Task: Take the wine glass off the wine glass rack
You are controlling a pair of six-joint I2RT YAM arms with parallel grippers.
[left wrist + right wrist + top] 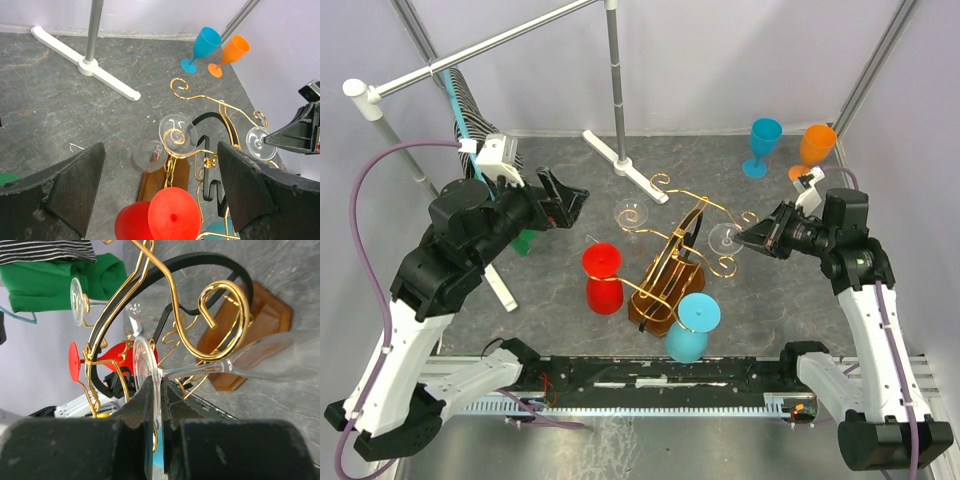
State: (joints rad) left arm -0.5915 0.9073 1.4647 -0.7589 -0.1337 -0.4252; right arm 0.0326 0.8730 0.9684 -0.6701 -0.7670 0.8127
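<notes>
A: Up close, the right gripper (157,388) has its black fingers (135,410) clenched tight on the round foot of the clear wine glass (210,368)!
B: And that glass is held at the right side of the wine glass rack (675,262). Its stem is clear of the curled gold scroll (220,315), so it's already off.
A: What is the rack still carrying?
B: A second clear glass (632,215) on its far left arm, a red glass (603,280) at its near left and a turquoise glass (692,325) at its near end. All are hung by the foot.
A: Describe the one in the grip.
B: See-through, with a thin stem. The flat disc foot sits edge-on between the fingers, and the bowl slants out past the rack's brown wooden base (260,325).
A: And the left gripper (568,200)?
B: Spread wide, grasping nothing, off the rack's left side and facing it.
A: Beyond the rack?
B: A blue goblet (761,145) and an orange goblet (816,148) stand upright side by side, well apart from the rack at its far right.
</notes>
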